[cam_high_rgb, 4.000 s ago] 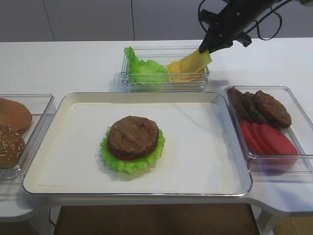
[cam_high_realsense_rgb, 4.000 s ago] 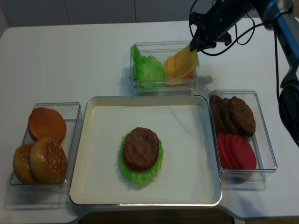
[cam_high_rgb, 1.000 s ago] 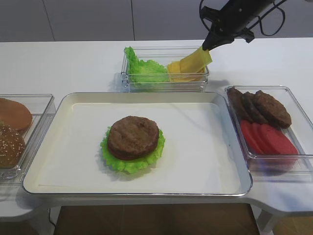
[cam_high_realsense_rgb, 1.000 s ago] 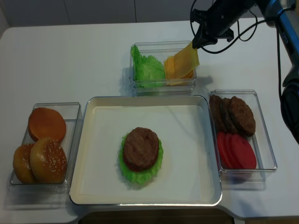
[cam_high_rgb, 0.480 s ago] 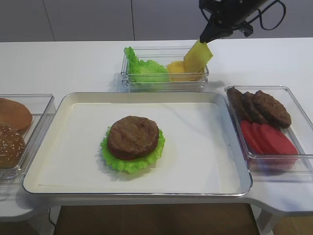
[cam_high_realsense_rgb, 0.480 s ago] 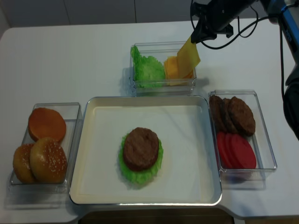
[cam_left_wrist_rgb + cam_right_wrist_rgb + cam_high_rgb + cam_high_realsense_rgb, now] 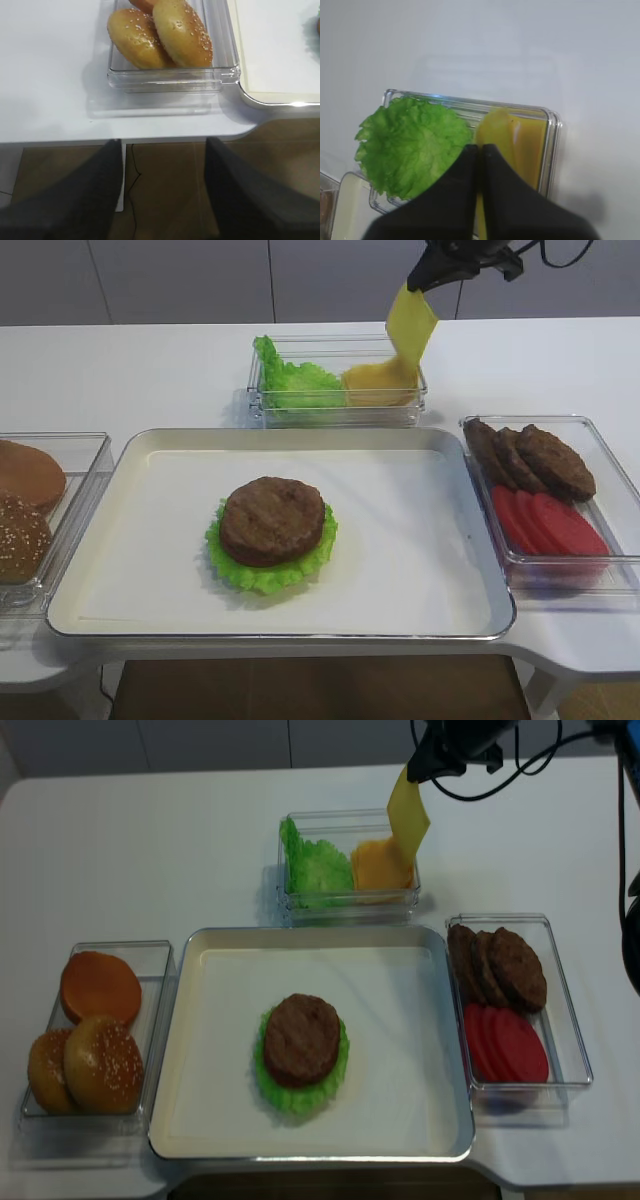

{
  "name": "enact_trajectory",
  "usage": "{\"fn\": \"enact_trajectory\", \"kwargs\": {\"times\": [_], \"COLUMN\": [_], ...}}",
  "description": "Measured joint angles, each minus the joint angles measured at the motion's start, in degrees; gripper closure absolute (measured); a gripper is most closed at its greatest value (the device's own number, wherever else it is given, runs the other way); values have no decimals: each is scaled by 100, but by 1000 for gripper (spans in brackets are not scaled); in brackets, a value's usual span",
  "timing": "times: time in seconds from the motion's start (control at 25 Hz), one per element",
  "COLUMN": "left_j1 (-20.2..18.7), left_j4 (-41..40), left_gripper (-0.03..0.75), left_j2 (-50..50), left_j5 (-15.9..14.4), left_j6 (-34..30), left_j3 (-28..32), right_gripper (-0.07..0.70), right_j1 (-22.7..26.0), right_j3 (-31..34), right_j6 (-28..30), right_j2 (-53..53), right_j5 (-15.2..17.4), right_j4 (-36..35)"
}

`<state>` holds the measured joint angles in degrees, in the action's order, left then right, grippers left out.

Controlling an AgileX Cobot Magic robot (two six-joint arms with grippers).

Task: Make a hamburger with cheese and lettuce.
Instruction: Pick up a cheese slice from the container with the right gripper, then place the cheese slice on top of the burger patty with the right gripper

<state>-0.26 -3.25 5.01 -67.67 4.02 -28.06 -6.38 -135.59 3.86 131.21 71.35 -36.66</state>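
Observation:
The hamburger (image 7: 272, 520) is a brown patty lying on the lettuce (image 7: 262, 578), whose frilly green rim shows around it, in the middle of the cream tray (image 7: 130, 455); it also shows in the realsense view (image 7: 301, 1040). My right gripper (image 7: 415, 282) (image 7: 413, 768) (image 7: 479, 149) is shut on the top corner of a yellow cheese slice (image 7: 411, 325) (image 7: 408, 808). The slice hangs down into the back bin, its lower end on the remaining cheese (image 7: 378, 380) (image 7: 522, 142). My left gripper (image 7: 162, 200) is open and empty, off the table's front left edge.
The clear back bin (image 7: 335, 415) also holds a bunch of green leaves (image 7: 295, 385) (image 7: 410, 145). A left bin holds buns (image 7: 95, 1030) (image 7: 160, 35). A right bin (image 7: 620, 480) holds bare patties (image 7: 540, 460) and red tomato slices (image 7: 550, 525).
My right gripper has risen with the cheese slice. The slice is partly lifted off the stack in the bin, but its lower end still rests on it. Nothing else moved.

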Motion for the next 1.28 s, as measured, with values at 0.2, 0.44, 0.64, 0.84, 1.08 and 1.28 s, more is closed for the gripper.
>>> {"fn": "enact_trajectory", "kwargs": {"times": [0.2,0.44,0.64,0.84,1.08,1.28], "left_j1": [0,0,0,0,0,0], "left_j4": [0,0,0,0,-10,-10], "left_gripper": [324,324,324,324,324,324], "left_j2": [0,0,0,0,0,0], "left_j5": [0,0,0,0,0,0], "left_j6": [0,0,0,0,0,0], "left_j3": [0,0,0,0,0,0], "right_gripper": [603,604,604,604,604,604], "right_j1": [-139,-396,-520,-662,-793,-969], "right_j3": [0,0,0,37,396,528], "right_j6": [0,0,-11,-36,-36,-36], "right_j2": [-152,-297,-564,-776,-1167,-1469], "right_j5": [10,23,23,27,67,67], "right_j4": [-14,32,36,57,204,276]}}
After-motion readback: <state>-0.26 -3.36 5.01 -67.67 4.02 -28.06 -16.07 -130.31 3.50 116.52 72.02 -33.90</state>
